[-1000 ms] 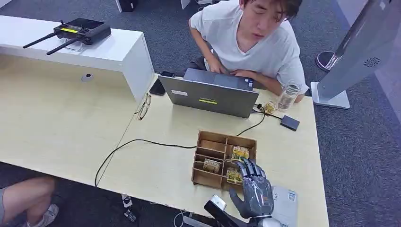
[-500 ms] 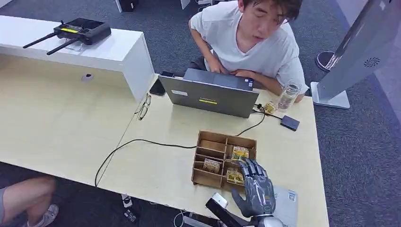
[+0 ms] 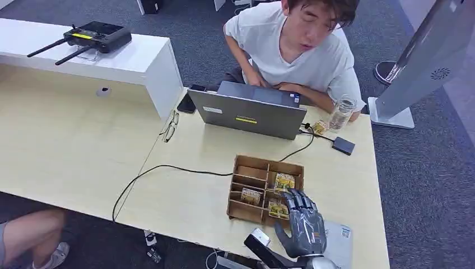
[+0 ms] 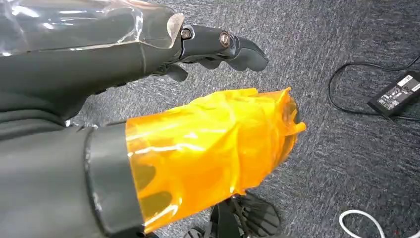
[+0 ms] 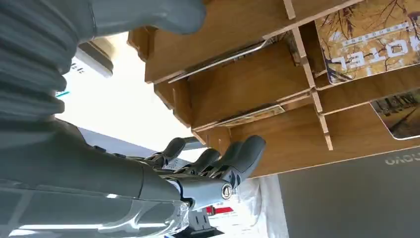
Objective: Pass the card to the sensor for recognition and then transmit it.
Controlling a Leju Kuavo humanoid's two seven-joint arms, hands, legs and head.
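A wooden divided box (image 3: 242, 210) sits near the front of the table, with hotel cards lying in its compartments: one (image 3: 284, 180) at the far right, one (image 3: 251, 196) in the middle and one (image 3: 276, 208) nearest my hand. My right hand (image 3: 303, 223) hovers over the box's near right corner with fingers spread above that card, holding nothing. Up close, the right hand (image 5: 198, 168) has its fingers slightly bent beside the box (image 5: 237, 29), with a card (image 5: 369, 42) beyond them. A small black sensor pad (image 3: 343, 145) lies at the table's far right. My left hand (image 4: 218, 47) hangs above the carpet, empty.
A grey laptop (image 3: 249, 115) stands behind the box, with a person seated at it. A glass jar (image 3: 341, 114) is near the sensor, a black cable (image 3: 168, 168) crosses the table, and glasses (image 3: 170, 126) lie left. A power adapter (image 4: 398, 91) lies on the floor.
My right hand has edged slightly to the right over the box's near corner; everything else is as it was.
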